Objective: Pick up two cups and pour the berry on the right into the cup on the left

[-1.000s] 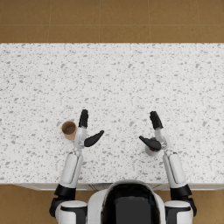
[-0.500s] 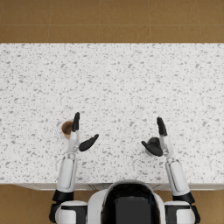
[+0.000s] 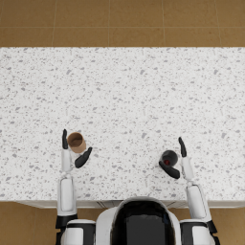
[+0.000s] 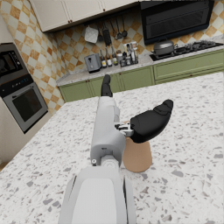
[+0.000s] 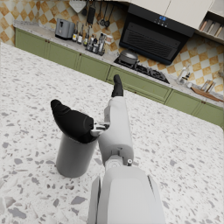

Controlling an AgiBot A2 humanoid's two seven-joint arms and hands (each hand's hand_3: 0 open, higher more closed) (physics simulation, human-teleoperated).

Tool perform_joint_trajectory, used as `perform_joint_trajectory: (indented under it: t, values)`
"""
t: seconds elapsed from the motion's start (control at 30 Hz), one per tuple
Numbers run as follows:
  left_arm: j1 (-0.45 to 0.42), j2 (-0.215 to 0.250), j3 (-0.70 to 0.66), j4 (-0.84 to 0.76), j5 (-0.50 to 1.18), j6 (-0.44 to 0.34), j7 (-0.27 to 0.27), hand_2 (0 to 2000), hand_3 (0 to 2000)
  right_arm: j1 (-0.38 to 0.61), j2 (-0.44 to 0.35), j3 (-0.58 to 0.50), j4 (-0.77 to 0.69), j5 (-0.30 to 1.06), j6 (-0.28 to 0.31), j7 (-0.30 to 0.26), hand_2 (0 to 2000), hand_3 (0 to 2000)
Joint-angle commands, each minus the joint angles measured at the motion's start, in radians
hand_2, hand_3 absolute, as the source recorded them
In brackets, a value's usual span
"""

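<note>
Speckled white terrazzo countertop (image 3: 124, 95) carries both vessels near its front edge. Left hand (image 3: 72, 152) and right hand (image 3: 174, 160), each spread open and holding nothing, have drawn back toward the robot over the last second and now bracket their targets. The tan cup (image 3: 76, 142) stands upright between the left fingers and thumb; the dark cup (image 3: 169, 158), with a red berry (image 3: 166, 162) inside, stands likewise at the right. Judgement: both grasps are lined up, closing comes next

brown cup (image 4: 137, 155): rim visible beside left hand (image 4: 151, 122) | dark cup (image 5: 75, 155): rim visible beside right hand (image 5: 72, 121)
</note>
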Motion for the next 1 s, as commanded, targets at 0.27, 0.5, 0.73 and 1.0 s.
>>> perform_joint_trajectory:
  t: [0.27,0.5,0.73,1.0]
  values:
    - [0.036,0.012,0.005,0.190,0.010,0.000,0.000,0,0,-0.040,-0.002,0.032,-0.110,0.010,0.000,0.000,0,0]
    - [0.070,0.024,0.006,0.285,0.011,0.000,0.000,0,0,-0.025,-0.022,0.015,-0.175,0.011,0.000,0.000,0,0]
    - [0.103,0.038,0.040,0.371,0.011,0.000,0.000,0,0,0.013,-0.049,0.010,-0.214,0.011,0.011,0.001,0,0]
    - [0.152,0.053,0.034,0.468,0.011,0.000,0.000,0,0,0.042,-0.078,0.045,-0.351,0.010,0.035,0.005,0,0]
